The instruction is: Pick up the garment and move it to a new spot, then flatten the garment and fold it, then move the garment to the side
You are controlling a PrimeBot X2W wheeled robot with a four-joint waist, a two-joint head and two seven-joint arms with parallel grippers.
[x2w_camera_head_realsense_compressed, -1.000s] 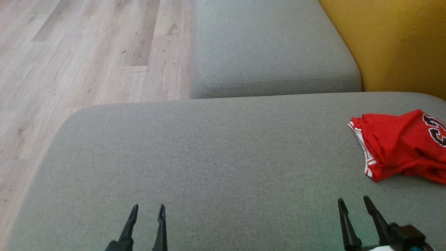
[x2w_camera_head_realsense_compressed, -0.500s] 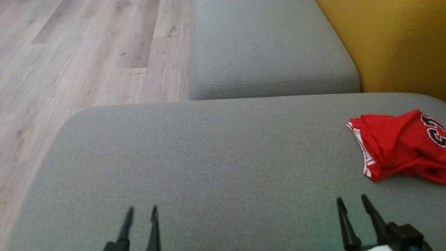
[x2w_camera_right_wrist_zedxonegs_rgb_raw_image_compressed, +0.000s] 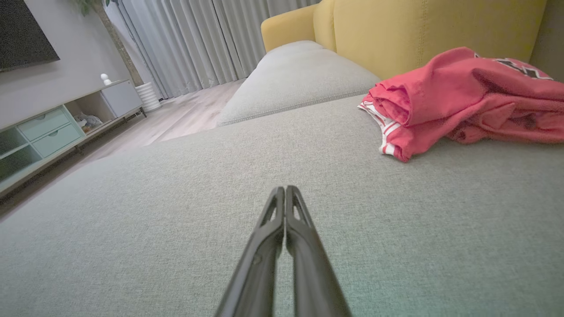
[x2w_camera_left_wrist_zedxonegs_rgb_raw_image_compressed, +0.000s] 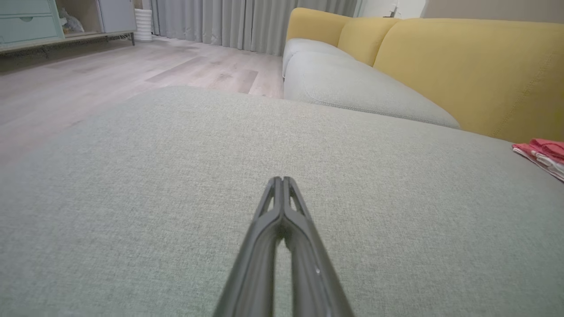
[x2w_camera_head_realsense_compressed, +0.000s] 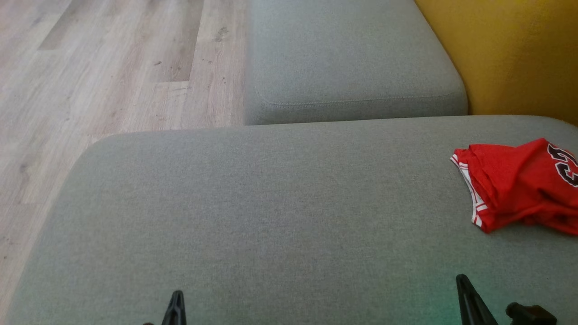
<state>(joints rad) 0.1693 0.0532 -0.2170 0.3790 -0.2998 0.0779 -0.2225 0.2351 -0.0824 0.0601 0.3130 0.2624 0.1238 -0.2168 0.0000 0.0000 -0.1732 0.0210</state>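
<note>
A crumpled red garment (x2w_camera_head_realsense_compressed: 519, 185) with white trim and dark lettering lies at the right side of the wide grey seat cushion (x2w_camera_head_realsense_compressed: 271, 203). It also appears in the right wrist view (x2w_camera_right_wrist_zedxonegs_rgb_raw_image_compressed: 462, 97) and at the edge of the left wrist view (x2w_camera_left_wrist_zedxonegs_rgb_raw_image_compressed: 544, 152). My left gripper (x2w_camera_head_realsense_compressed: 177, 301) sits low at the bottom edge, far left of the garment; its fingers (x2w_camera_left_wrist_zedxonegs_rgb_raw_image_compressed: 282, 180) are pressed together on nothing. My right gripper (x2w_camera_head_realsense_compressed: 461, 283) is below the garment, apart from it. Its fingers (x2w_camera_right_wrist_zedxonegs_rgb_raw_image_compressed: 285, 190) are also shut and empty, hovering just over the fabric.
A second grey cushion (x2w_camera_head_realsense_compressed: 352, 58) lies beyond the seam. The yellow backrest (x2w_camera_head_realsense_compressed: 510, 54) rises on the right. Wooden floor (x2w_camera_head_realsense_compressed: 113, 67) lies past the seat's left edge. A low cabinet (x2w_camera_right_wrist_zedxonegs_rgb_raw_image_compressed: 53, 127) and curtains (x2w_camera_right_wrist_zedxonegs_rgb_raw_image_compressed: 189, 39) stand across the room.
Both grippers had their fingers spread; now both are shut and have drawn back toward the bottom edge. The view has shifted slightly. The garment lies where it was.
</note>
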